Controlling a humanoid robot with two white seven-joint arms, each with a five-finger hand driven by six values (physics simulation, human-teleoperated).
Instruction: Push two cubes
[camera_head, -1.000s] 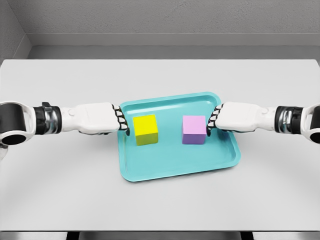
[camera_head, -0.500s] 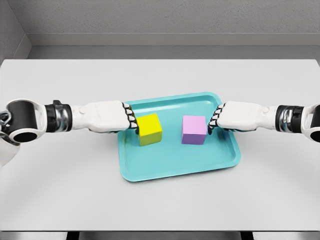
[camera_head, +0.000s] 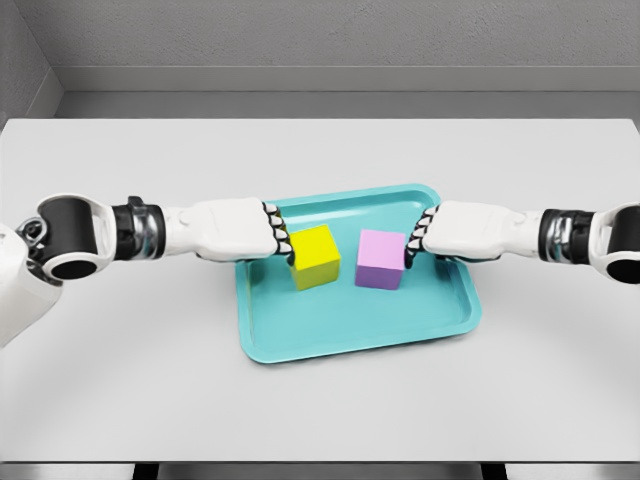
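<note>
In the head view, the yellow cube (camera_head: 315, 256) and purple cube (camera_head: 381, 259) sat near each other in the teal tray (camera_head: 350, 335) on the worktop (camera_head: 320, 160). The left hand (camera_head: 240, 230), fingers curled, touched the yellow cube; the right hand (camera_head: 460, 230), fingers curled, touched the purple one.

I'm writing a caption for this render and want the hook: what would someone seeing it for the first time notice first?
Most striking is the teal tray at the middle of the pale grey table, holding a yellow cube and a purple cube side by side with a small gap between them. Nearly as eye-catching, the left robot hand presses against the yellow cube's outer face, and the right robot hand against the purple cube's, fingers curled.
</note>
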